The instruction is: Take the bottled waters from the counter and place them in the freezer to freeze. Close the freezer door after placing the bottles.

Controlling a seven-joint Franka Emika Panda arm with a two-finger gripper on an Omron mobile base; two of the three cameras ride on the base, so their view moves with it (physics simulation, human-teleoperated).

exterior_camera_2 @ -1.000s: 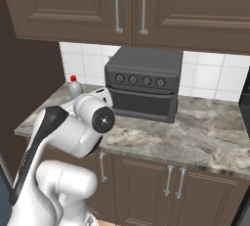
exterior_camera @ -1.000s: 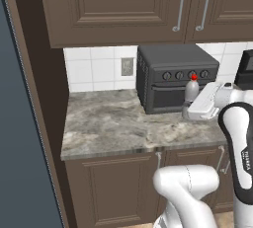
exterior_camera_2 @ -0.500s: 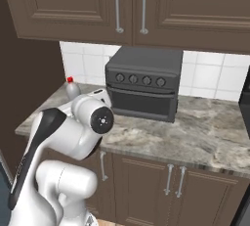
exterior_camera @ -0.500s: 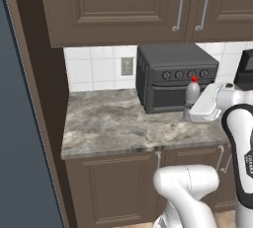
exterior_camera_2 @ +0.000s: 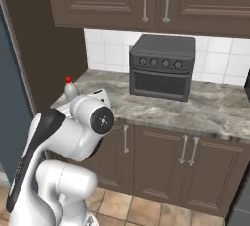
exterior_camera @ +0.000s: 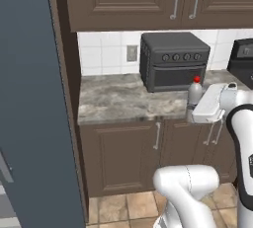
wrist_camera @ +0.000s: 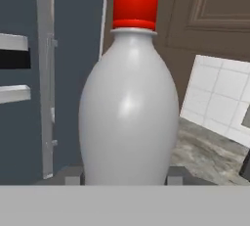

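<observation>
My gripper [wrist_camera: 125,177] is shut on a bottled water [wrist_camera: 128,107], a pale bottle with a red cap that stands upright between the two fingertips [wrist_camera: 73,177]. In the left base view the bottled water [exterior_camera: 195,93] sits just left of the white hand, over the front edge of the counter [exterior_camera: 123,101]. From the right base view the bottled water [exterior_camera_2: 71,91] is above the counter's [exterior_camera_2: 210,107] left front corner. The blue-grey freezer [exterior_camera: 34,103] rises at the left, and pale shelves [wrist_camera: 14,93] show inside it.
A dark grey toaster oven [exterior_camera: 173,61] stands at the back of the counter against white tiles; it also appears as the toaster oven [exterior_camera_2: 161,68] in the right base view. Brown cabinets hang above and stand below. A tall brown panel [exterior_camera_2: 53,49] separates counter and freezer.
The whole picture has shifted, so the base has moved: more of the freezer's blue-grey panel shows at the left. The bottle stays in the grip, level with the counter's front edge.
</observation>
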